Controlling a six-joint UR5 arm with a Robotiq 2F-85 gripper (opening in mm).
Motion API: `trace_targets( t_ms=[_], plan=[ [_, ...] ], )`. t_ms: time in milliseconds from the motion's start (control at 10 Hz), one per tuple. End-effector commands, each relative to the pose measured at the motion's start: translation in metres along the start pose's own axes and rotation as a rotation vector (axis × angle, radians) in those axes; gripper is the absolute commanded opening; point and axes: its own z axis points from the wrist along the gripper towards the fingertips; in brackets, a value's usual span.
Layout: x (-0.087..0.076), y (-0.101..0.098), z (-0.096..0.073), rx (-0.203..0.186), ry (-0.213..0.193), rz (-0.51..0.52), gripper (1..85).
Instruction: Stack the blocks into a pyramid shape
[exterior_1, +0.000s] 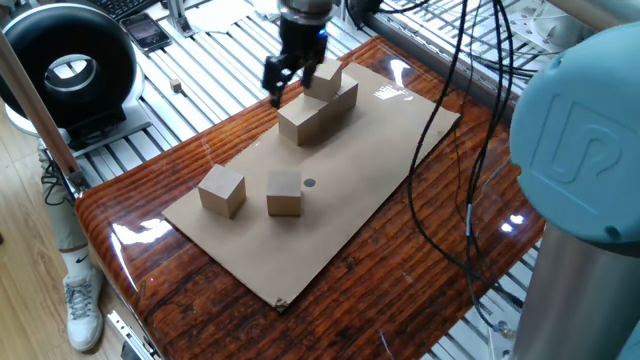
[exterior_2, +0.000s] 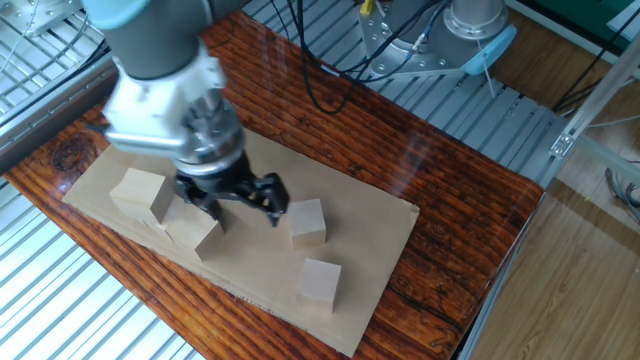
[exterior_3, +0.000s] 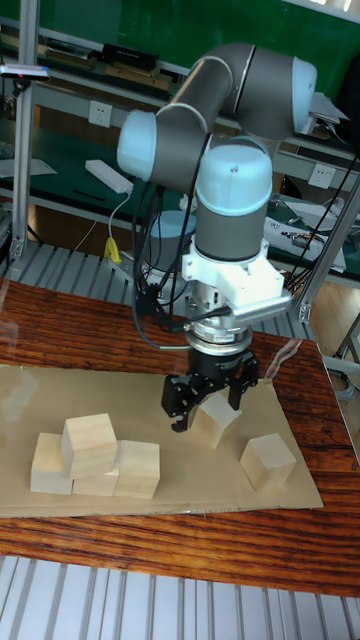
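Your gripper (exterior_3: 207, 400) hangs above the cardboard sheet (exterior_3: 160, 385) with jaws apart, holding nothing. At lower left in the tall fixed view sits the partial stack (exterior_3: 95, 455), one cube on top. Two loose blocks (exterior_2: 306, 221) (exterior_2: 319, 284) lie centre frame in the other fixed view.

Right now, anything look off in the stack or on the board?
Only slightly: the upper block looks a little twisted against the base blocks beneath it. The two loose blocks sit flat on the cardboard, and nothing has toppled.
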Motion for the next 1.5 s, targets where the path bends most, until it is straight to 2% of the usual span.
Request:
trace_targets(
  t_ms=[0,200,300,500,700,800,1000,1100,1200,1400],
  plan=[
    [0.007,0.024,0.018,-0.045,-0.011,-0.098,85.0],
    [0.008,0.02,0.022,-0.016,-0.005,-0.129,85.0],
    [0.008,0.005,0.022,0.039,-0.002,-0.165,85.0],
    [0.0,-0.003,0.021,0.072,-0.031,-0.179,85.0],
    [-0.017,0.011,0.021,0.024,-0.099,-0.157,85.0],
    [-0.011,0.023,0.021,-0.019,-0.081,-0.176,85.0],
    [0.022,0.044,0.016,0.031,-0.013,-0.177,84.7],
    [0.031,0.051,0.021,0.025,0.002,-0.203,84.7],
    [0.034,0.055,0.028,0.016,0.001,-0.226,85.0],
    [0.036,0.053,0.042,0.047,-0.001,-0.254,85.0]
  ],
)
